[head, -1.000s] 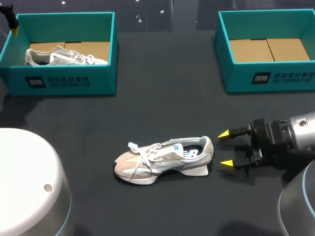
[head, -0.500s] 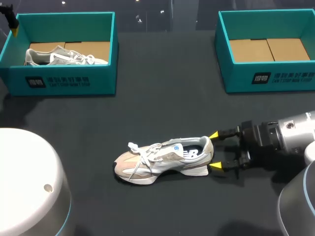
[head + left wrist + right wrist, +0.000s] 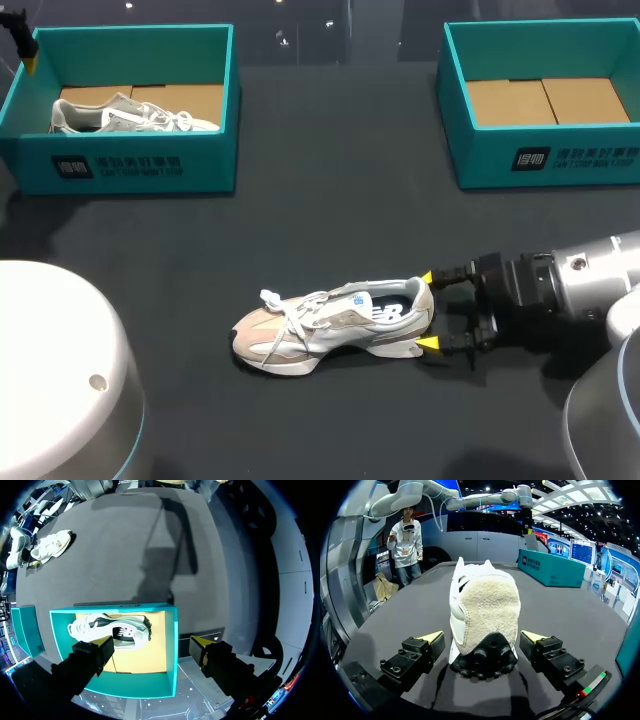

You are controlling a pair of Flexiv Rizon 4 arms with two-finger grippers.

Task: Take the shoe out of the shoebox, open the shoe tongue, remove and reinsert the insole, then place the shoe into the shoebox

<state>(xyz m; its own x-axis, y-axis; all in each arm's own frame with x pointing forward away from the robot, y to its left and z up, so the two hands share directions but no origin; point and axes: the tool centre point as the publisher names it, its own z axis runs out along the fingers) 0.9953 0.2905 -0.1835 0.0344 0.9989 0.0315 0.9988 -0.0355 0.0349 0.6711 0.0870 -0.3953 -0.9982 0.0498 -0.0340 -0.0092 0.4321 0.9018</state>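
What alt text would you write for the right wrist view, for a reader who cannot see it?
The heel of a white shoe, standing on a dark table, sits between the open yellow-tipped fingers of the right gripper. A teal shoebox stands farther away on the table.

A dark worktop [image 3: 330, 190] is carrying a teal box [image 3: 130, 165] at its far left corner. A pale spare sneaker [image 3: 130, 115] is lying inside on brown cardboard, apparently resting on its side.
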